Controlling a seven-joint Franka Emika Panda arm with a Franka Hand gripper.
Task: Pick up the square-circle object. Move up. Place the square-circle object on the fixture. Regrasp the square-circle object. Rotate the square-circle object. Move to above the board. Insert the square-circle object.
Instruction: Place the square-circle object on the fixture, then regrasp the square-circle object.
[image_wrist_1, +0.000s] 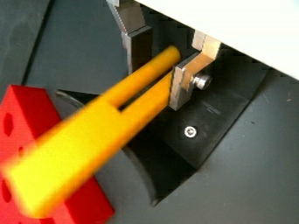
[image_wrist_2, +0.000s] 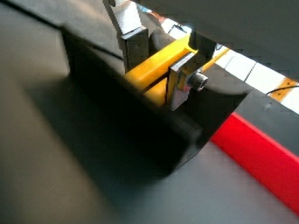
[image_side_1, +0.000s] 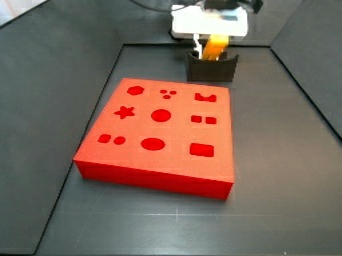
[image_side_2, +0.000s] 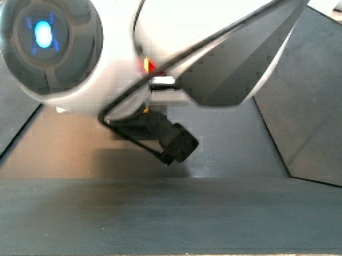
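Note:
The square-circle object (image_wrist_1: 93, 140), a slim yellow bar with a slot along it, lies in the notch of the dark fixture (image_wrist_1: 205, 131). One end sits between my fingers in both wrist views, and the other end rises above the dark fixture. My gripper (image_wrist_1: 160, 86) is shut on the bar, with its pads against both sides. In a side view the gripper (image_side_1: 214, 30) is right above the fixture (image_side_1: 211, 68) at the back of the tray. The bar (image_side_1: 214, 46) shows below it, beyond the board's (image_side_1: 158, 130) far edge.
The board fills the middle of the dark tray floor (image_side_1: 287, 150) and has several shaped holes. The tray walls rise at the back and sides. In a side view the arm's white body (image_side_2: 54, 40) blocks the upper part of the picture.

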